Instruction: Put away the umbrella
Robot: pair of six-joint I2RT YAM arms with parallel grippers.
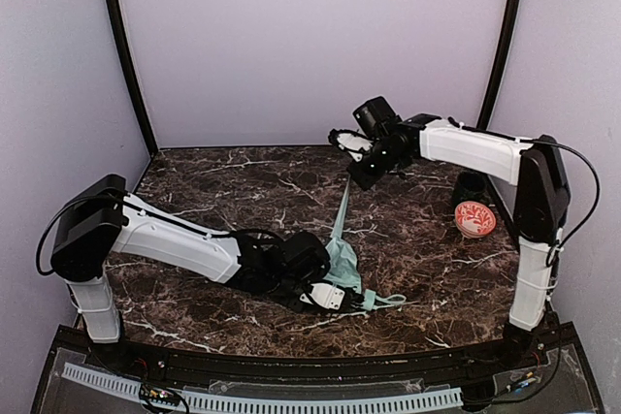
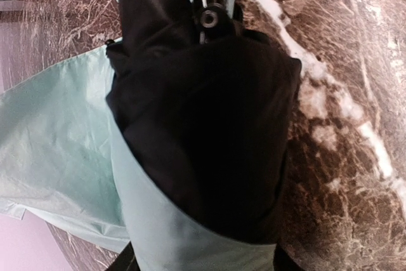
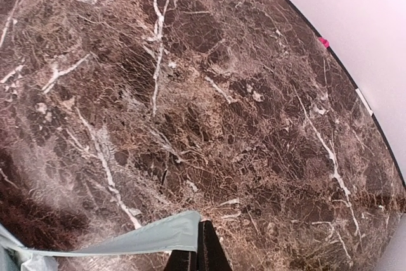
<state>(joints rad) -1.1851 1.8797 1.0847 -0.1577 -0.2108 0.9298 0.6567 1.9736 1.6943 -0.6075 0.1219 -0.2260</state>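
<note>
Partly folded umbrella [image 1: 342,261] lying near the centre front of the marble table [image 1: 233,191], left gripper [image 1: 335,296] clamped around its mint-and-black bundle, right gripper [image 1: 357,177] raised above the table, jaws pinched tight on a mint fabric strip drawn straight upward from the bundle.
</note>
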